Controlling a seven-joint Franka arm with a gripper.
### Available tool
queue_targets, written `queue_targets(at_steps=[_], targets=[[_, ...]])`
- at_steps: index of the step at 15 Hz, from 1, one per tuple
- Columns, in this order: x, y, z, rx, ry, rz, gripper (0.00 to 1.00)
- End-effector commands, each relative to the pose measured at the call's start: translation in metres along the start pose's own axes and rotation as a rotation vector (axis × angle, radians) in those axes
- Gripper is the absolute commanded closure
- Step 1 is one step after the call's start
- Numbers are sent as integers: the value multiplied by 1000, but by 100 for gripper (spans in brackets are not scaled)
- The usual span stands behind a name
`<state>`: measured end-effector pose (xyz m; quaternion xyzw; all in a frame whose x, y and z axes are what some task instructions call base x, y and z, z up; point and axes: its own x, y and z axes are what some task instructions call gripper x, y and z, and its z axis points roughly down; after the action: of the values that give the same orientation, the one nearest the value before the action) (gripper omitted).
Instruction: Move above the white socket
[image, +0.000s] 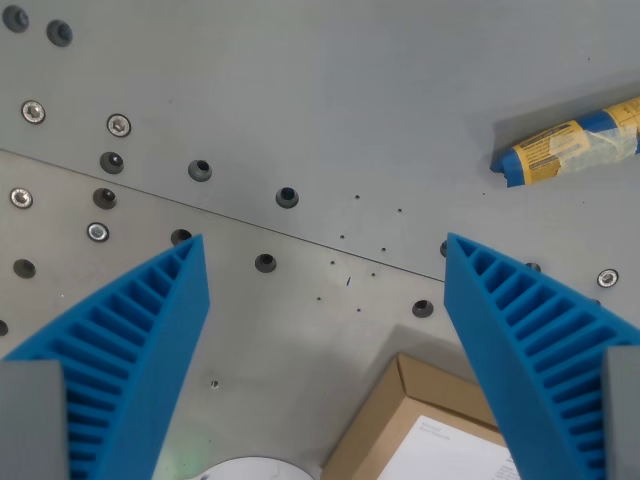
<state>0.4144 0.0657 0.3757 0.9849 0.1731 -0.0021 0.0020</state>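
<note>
Tool (322, 250): fingers spread wide, holding nothing.
Socket (245, 468): white rim (cut off at bottom edge), orientation unreadable.
Box (425, 425): partly hidden.

Print on yellow roll (572, 148), box label (455, 455) unreadable

A single wrist camera looks steeply down past the tool (325, 250), near the grey metal tabletop (330, 90). Its blue fingers (140, 330) frame the lower corners; the exact tilt is hard to judge.
</note>
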Motion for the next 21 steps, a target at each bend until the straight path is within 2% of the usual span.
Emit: queue_targets(at_steps=[1, 11, 21], targets=[[0, 0, -2, -2, 6, 0, 0], [4, 2, 5, -4, 15, 91, 0], [20, 13, 29, -8, 29, 286, 0]])
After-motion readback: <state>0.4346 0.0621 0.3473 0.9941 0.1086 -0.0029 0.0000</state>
